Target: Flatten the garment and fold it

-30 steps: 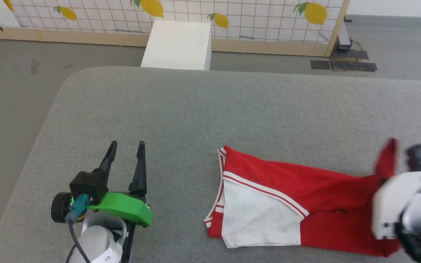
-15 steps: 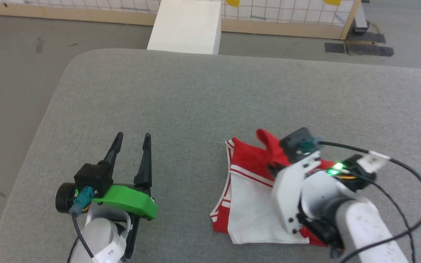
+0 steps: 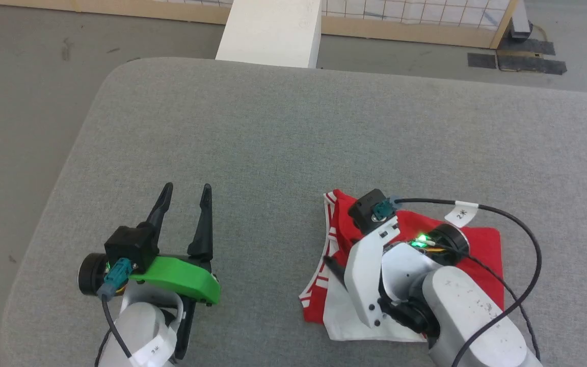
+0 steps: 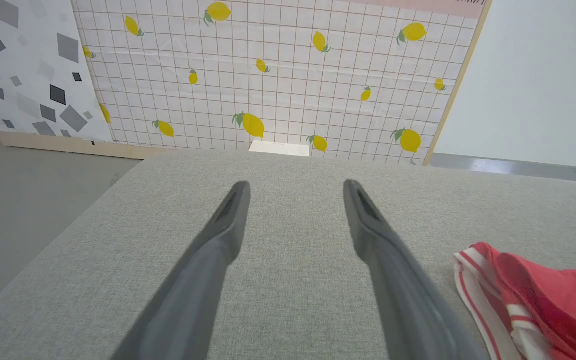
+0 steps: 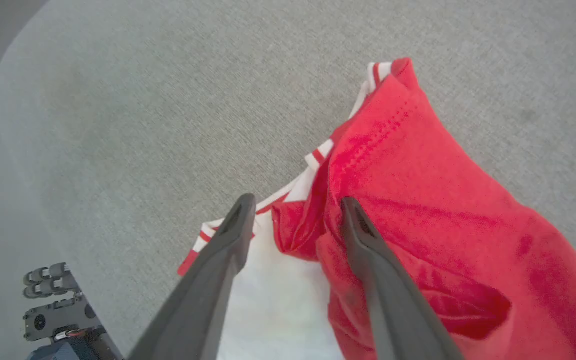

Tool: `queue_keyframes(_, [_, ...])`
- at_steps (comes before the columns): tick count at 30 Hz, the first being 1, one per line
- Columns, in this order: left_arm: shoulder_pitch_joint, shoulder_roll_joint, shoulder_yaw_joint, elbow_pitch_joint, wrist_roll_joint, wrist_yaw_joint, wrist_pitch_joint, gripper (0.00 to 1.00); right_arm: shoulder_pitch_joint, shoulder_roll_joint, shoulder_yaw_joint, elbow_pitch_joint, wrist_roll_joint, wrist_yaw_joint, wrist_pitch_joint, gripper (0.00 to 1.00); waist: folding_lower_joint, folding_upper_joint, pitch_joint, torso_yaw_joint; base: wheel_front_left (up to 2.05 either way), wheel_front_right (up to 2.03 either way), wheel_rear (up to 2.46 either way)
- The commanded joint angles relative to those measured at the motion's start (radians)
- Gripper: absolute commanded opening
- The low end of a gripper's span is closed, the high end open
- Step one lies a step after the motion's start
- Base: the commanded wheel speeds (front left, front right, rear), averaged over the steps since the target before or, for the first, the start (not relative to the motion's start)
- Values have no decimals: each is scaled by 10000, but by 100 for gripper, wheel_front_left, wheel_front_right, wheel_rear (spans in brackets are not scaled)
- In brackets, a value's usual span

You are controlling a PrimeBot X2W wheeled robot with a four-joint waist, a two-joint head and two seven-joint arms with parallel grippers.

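Red jersey garment with white sleeve panel and red-and-white striped trim [image 3: 484,250] lies on the grey fabric-covered surface [image 3: 273,142], on its near right part, bunched into a compact folded packet. No lettering is visible on the garment.

Right claw [image 5: 298,202] sits directly over the packet, released: the fingers are spread and pinch nothing. In the right wrist view the loose edge of the top red layer [image 5: 418,210] lies between and just ahead of the fingers, draped over the white panel [image 5: 278,300]. The red layer runs off to that claw's right, and the grey surface is ahead and to the left.

Left claw [image 3: 187,187] is also released and empty. It hangs over bare surface well apart from the garment, on its left, with the fingers pointing toward the far edge, not at the cloth. The left wrist view has the garment [image 4: 543,285] at lower right, striped trim [image 4: 468,280] facing that claw.

Key relation: the packet runs roughly left to right across the head view, trim end toward the left claw, red end toward the robot's right. The right arm is clearly nearer, in fact on top of it.

Judgement: one fold is laid and the top edge is still rumpled. The next move likely starts from the right claw, and the left would need to swing right to reach the trim side.
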Motion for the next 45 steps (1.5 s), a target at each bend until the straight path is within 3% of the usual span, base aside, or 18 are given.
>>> queue_keyframes(1, [-129,-55,4,31,-23,-24,-47,100,-190,6,25,-42,282,-15,-277,100,0,0,-102,-54,0,0,0])
queue_keyframes(8, [26,-58,64,5,-8,-24,-47,100,78,6,-1116,-1783,1705,-15,-3333,100,0,0,-417,-251,0,0,0])
queue_keyframes(12, [139,-59,146,-95,14,-15,-47,100,832,6,-2612,-2816,1732,-15,-5070,100,0,0,-532,-436,0,0,0])
queue_keyframes(16, [236,-59,169,-207,-9,14,-47,100,1811,6,-4312,-3119,1717,-15,-5962,100,0,0,-563,-628,0,0,0])
queue_keyframes(21, [260,-59,155,-303,-37,42,-47,100,2703,6,-5799,-2401,1752,-15,-5996,100,0,0,-575,-768,0,0,0])
queue_keyframes(26, [301,-60,106,-312,-73,65,-47,100,3240,7,-6263,-1070,2288,-15,-5552,100,0,0,-680,-829,0,0,0])
queue_keyframes(34, [318,-60,33,-286,-120,59,-47,100,3093,7,-5340,1196,4886,-15,-4593,100,0,0,-773,-827,0,0,0])
queue_keyframes(40, [290,-60,36,-270,-144,62,-47,100,2391,7,-4703,2540,5991,-15,-4177,100,0,0,-734,-864,0,0,0])
queue_keyframes(41, [288,-60,33,-267,-145,63,-47,100,2285,7,-4608,2700,6052,-15,-4145,51,0,0,-729,-869,0,0,0])
queue_keyframes(44, [295,-60,30,-256,-151,68,-47,100,1991,7,-4346,3069,5683,-15,-4119,0,0,0,-723,-892,0,0,0])
queue_keyframes(45, [300,-60,34,-256,-154,72,-47,100,1930,7,-4319,3109,5529,-15,-4118,0,0,0,-723,-904,0,0,0])
